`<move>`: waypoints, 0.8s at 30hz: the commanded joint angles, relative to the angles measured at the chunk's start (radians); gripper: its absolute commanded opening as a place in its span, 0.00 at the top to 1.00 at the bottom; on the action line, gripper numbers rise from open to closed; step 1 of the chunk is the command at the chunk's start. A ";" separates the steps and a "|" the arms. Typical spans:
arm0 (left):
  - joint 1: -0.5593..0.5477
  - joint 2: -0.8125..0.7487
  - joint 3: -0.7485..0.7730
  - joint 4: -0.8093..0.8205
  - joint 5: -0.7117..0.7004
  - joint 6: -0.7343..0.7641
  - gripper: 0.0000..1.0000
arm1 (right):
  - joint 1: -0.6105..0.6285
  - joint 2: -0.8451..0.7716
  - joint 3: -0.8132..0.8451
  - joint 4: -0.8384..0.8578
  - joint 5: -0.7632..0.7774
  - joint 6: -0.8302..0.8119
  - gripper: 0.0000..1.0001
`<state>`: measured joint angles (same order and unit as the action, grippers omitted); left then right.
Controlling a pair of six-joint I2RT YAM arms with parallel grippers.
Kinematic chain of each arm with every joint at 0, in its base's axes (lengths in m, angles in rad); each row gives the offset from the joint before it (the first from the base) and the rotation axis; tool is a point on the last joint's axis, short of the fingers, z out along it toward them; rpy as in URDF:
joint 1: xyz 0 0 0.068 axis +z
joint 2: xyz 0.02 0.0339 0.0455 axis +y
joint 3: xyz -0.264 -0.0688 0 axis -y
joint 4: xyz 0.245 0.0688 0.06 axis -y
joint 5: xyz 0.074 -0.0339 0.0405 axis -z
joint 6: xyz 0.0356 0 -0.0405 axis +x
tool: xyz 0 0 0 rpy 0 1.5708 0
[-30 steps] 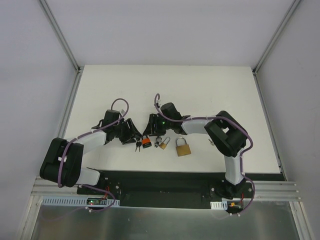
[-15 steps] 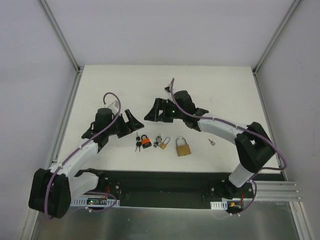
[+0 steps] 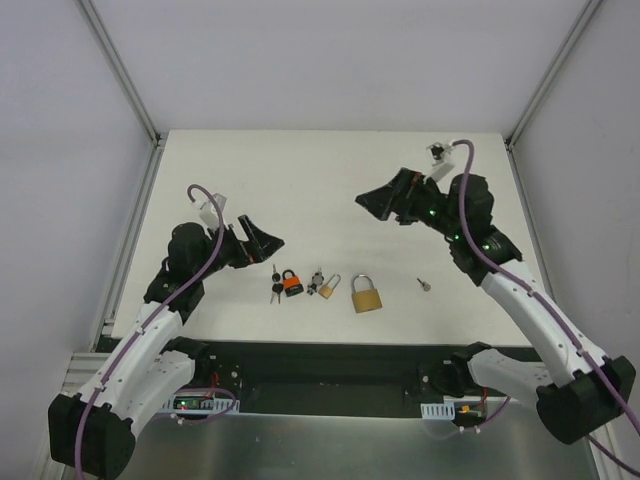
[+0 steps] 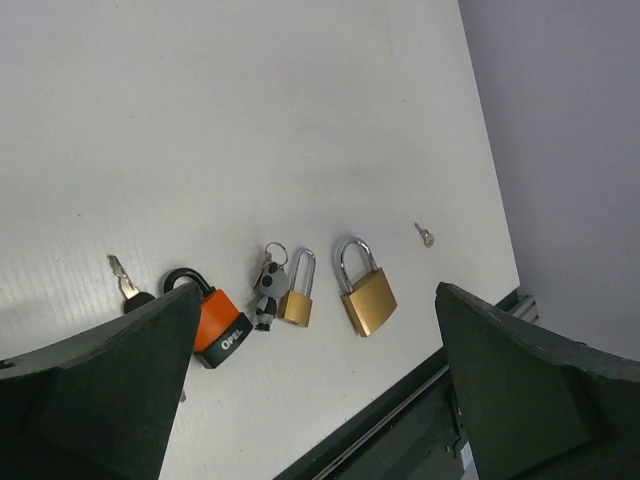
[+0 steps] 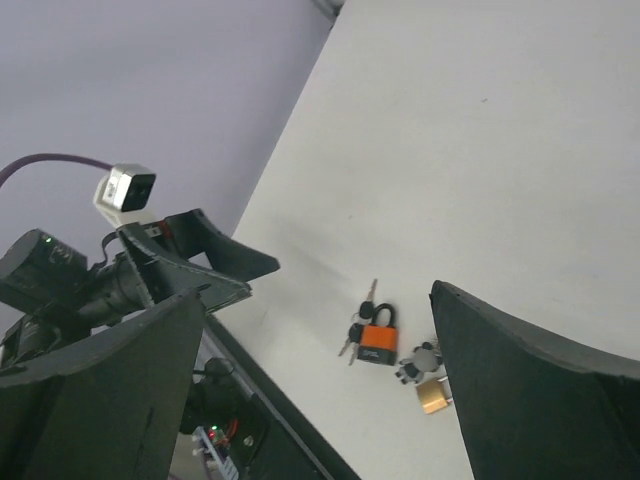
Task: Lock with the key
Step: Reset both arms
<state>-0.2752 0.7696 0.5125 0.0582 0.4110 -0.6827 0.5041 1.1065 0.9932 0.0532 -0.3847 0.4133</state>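
Bench carries the lot. Left tool hovers, fingers wide apart, empty; keys and orange lock lie just ahead of it, then small brass lock, big brass lock, loose key. Right tool, likewise spread and empty, hangs well beyond them.

6 things are lying in a row on the table, seen from above. An orange-and-black padlock is lying flat, its black shackle pointing roughly to 12 o'clock, with dark-headed keys sitting just beside it at 9 o'clock. At its 3 o'clock, a grey key bunch is touching a small brass padlock. Further toward 3 o'clock, a large brass padlock is lying flat, its silver shackle seated and pointing to 12 o'clock. A small loose key is lying apart at its 3 o'clock.
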 commanded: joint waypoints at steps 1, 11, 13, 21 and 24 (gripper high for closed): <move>-0.004 -0.023 0.050 -0.018 -0.014 0.037 0.01 | -0.068 -0.132 -0.005 -0.168 0.075 -0.115 0.03; -0.004 -0.046 0.060 -0.089 -0.141 0.063 0.01 | -0.099 -0.254 -0.010 -0.401 0.269 -0.284 0.03; -0.004 -0.053 0.051 -0.097 -0.165 0.057 0.01 | -0.101 -0.261 -0.048 -0.401 0.280 -0.291 0.03; -0.004 -0.058 0.038 -0.133 -0.193 0.064 0.01 | -0.116 -0.274 -0.102 -0.409 0.303 -0.292 0.03; -0.004 -0.059 0.050 -0.146 -0.196 0.084 0.01 | -0.118 -0.275 -0.090 -0.415 0.322 -0.306 0.03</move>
<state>-0.2752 0.7254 0.5415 -0.0692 0.2459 -0.6376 0.3939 0.8555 0.8799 -0.3691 -0.1036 0.1387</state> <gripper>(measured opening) 0.992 0.968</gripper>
